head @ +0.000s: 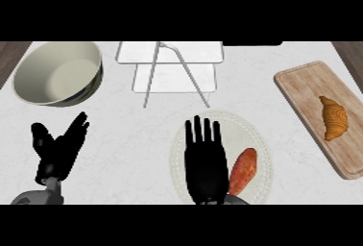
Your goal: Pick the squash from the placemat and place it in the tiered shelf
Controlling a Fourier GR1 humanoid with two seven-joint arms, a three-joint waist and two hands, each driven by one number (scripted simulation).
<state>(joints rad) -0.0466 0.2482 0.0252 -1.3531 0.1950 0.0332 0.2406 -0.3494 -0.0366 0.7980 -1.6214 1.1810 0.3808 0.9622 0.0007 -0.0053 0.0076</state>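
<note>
We are holding our black right hand (206, 166), fingers straight, over the oval white placemat (260, 139), the elongated orange squash (243, 170) just right of it.

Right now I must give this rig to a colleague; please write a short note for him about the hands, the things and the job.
Right hand: open, fingers straight, over the placemat, just left of the squash, holding nothing.
Left hand: open, resting at the lower left.
Squash: lying on the placemat, not picked up yet.
Tiered shelf: at the back of the counter, centre.
Done: nothing visible so far.
Left: grasp the squash, carry it to the shelf, release.
</note>
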